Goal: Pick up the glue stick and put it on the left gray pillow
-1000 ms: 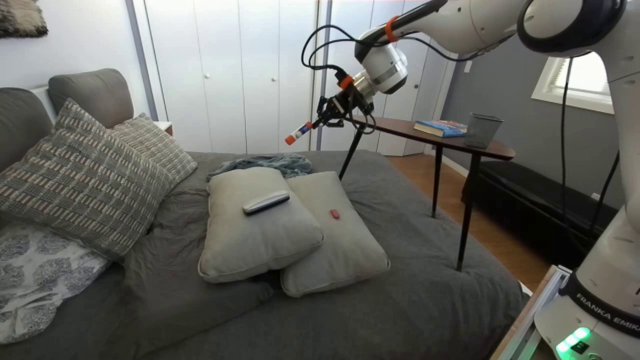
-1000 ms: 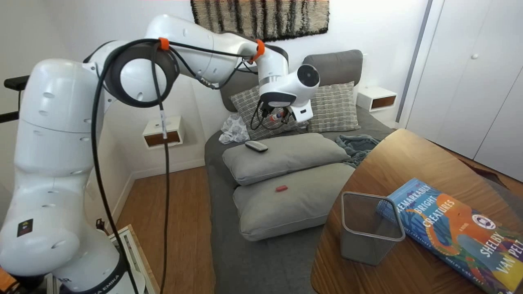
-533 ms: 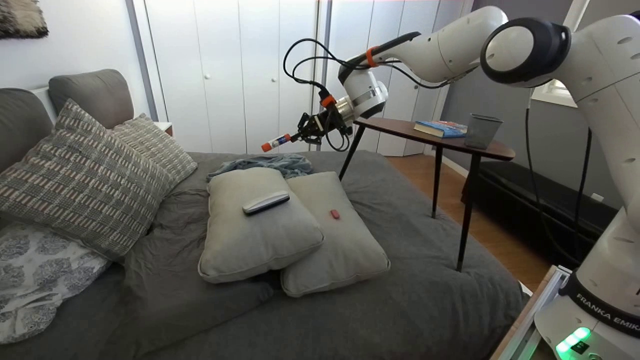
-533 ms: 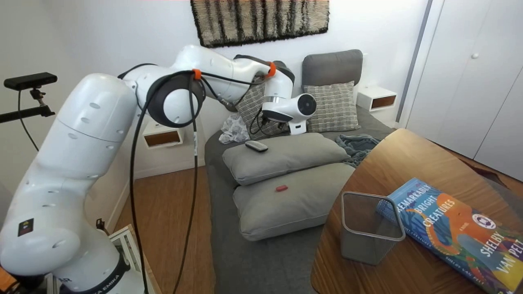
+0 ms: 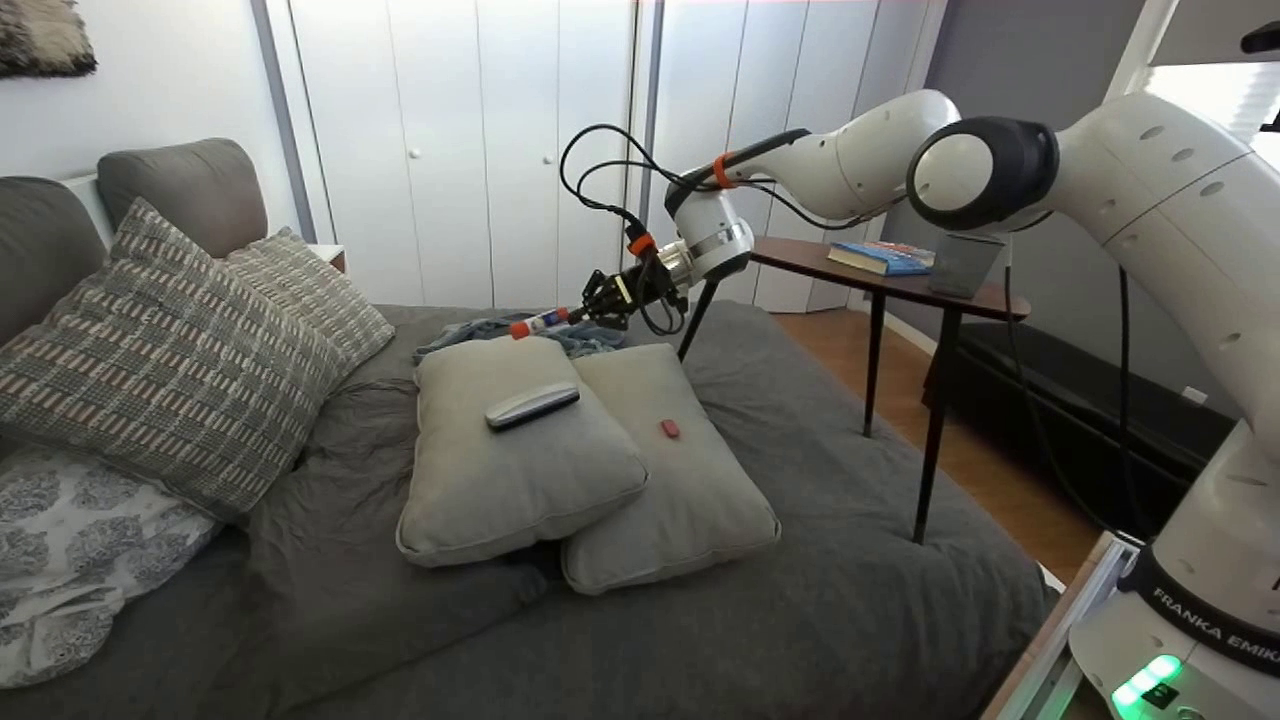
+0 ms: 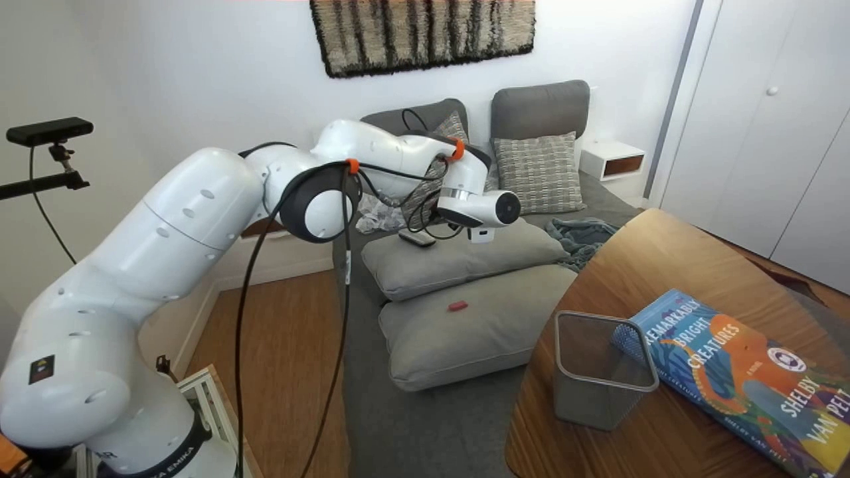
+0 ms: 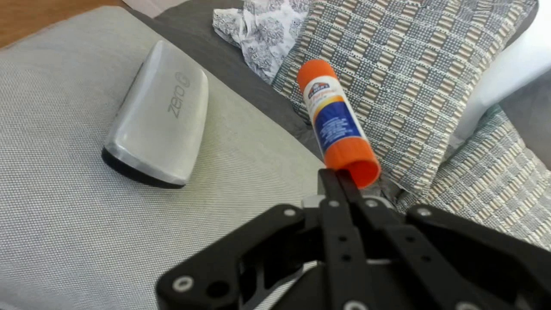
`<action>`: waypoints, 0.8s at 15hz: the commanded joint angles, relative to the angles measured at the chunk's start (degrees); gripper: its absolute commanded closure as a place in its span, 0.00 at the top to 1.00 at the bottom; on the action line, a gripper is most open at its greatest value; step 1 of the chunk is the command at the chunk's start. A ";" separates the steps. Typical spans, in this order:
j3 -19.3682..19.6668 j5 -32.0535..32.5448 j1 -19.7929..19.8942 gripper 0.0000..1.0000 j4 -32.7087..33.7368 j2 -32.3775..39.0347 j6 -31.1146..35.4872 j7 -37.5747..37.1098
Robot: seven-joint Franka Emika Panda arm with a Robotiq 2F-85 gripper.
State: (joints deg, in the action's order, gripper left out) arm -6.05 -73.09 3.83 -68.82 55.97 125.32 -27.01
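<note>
The glue stick (image 5: 540,322), orange and white with a blue band, is held out ahead of my gripper (image 5: 576,316). In the wrist view, my shut fingers (image 7: 342,177) pinch the near rim of the glue stick (image 7: 333,116), which has an open orange end. In an exterior view the glue stick overlaps the far edge of the left gray pillow (image 5: 520,465); I see no clear contact. The left gray pillow also shows in the other views (image 6: 478,255) (image 7: 249,159). The glue stick and fingertips are hidden behind the wrist in an exterior view.
A silver-and-black case (image 5: 532,405) lies on the left gray pillow. The twin pillow (image 5: 690,500) beside it bears a small red object (image 5: 670,428). Cross-hatched pillows (image 5: 180,360) stand leftward. A table (image 6: 597,265) holds a mesh cup (image 6: 601,398) and book (image 6: 744,372).
The arm has come down and reached farther out over the bed. The glue stick has moved with the gripper, down and leftward in an exterior view, to the far edge of the left gray pillow.
</note>
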 commanded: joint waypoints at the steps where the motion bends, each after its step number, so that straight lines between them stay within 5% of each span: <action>1: 0.63 -0.25 -0.26 0.02 0.68 0.76 -0.91 -0.44; 6: 2.68 0.59 -1.22 0.01 4.15 4.09 1.31 -6.31; 12: 0.95 1.26 0.14 0.01 15.38 14.50 -4.89 -6.86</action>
State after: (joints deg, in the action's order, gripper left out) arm -4.31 -73.14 3.96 -62.64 63.95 124.01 -31.13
